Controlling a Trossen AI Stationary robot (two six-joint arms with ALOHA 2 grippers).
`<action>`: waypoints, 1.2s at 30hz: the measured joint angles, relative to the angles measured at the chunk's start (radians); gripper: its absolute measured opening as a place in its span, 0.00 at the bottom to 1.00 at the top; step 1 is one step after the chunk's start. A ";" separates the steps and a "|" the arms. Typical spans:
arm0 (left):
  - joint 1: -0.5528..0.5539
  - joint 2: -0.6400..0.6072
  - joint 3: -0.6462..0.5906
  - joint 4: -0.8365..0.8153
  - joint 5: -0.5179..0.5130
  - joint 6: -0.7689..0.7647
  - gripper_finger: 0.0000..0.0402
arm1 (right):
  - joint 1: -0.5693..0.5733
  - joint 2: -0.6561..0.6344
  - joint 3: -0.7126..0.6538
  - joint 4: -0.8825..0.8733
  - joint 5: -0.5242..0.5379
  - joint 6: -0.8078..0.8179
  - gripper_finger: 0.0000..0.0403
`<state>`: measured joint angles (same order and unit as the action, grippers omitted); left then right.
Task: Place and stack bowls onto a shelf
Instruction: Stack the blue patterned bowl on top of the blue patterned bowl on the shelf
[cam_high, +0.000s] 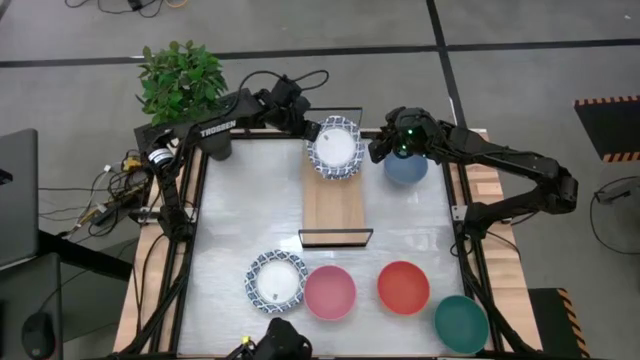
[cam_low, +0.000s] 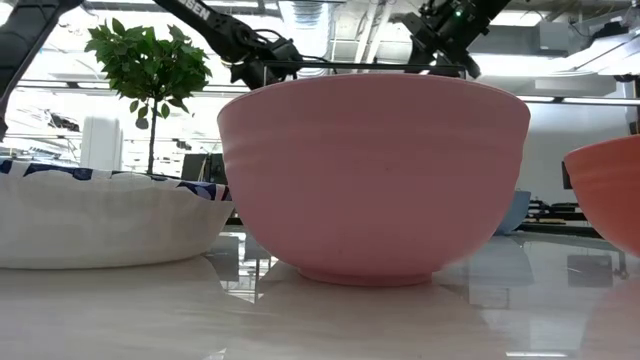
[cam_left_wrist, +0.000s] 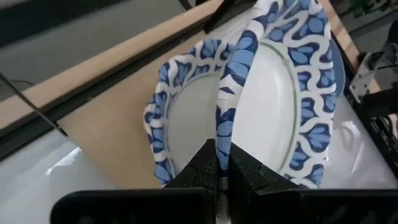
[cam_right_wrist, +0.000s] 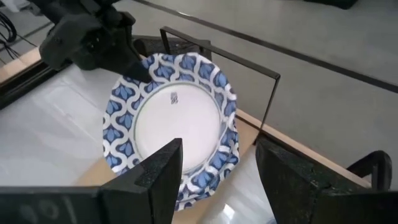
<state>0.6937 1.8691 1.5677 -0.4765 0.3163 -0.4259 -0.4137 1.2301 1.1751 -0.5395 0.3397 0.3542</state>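
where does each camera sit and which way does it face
High: above the table, looking straight down; both arms show, the left gripper by the patterned bowl on the shelf.
Low: at tabletop height, facing the pink bowl; arms enter from above.
Left wrist: on the left arm, its shut fingers pinching a patterned rim.
Right wrist: on the right arm, past open fingers.
Shared: both wrist views show the patterned bowl.

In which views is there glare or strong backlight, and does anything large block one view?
Low view: the pink bowl fills the frame, hiding most of the table; bright ceiling lights behind. High view: even light, the table top shines softly. Left wrist view: pale reflections on the table beside the patterned bowls.
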 joint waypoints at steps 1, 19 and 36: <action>0.000 0.000 0.000 0.001 -0.006 0.006 0.00 | 0.000 0.000 0.000 -0.004 0.000 0.000 0.57; -0.016 -0.001 0.000 -0.003 -0.014 0.054 0.41 | 0.000 0.000 0.000 -0.007 0.000 0.003 0.57; 0.006 -0.003 0.006 -0.181 -0.142 0.240 0.62 | 0.000 0.000 0.000 -0.007 0.000 0.003 0.57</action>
<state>0.7000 1.8664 1.5742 -0.6575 0.1746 -0.1859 -0.4140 1.2301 1.1748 -0.5468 0.3393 0.3576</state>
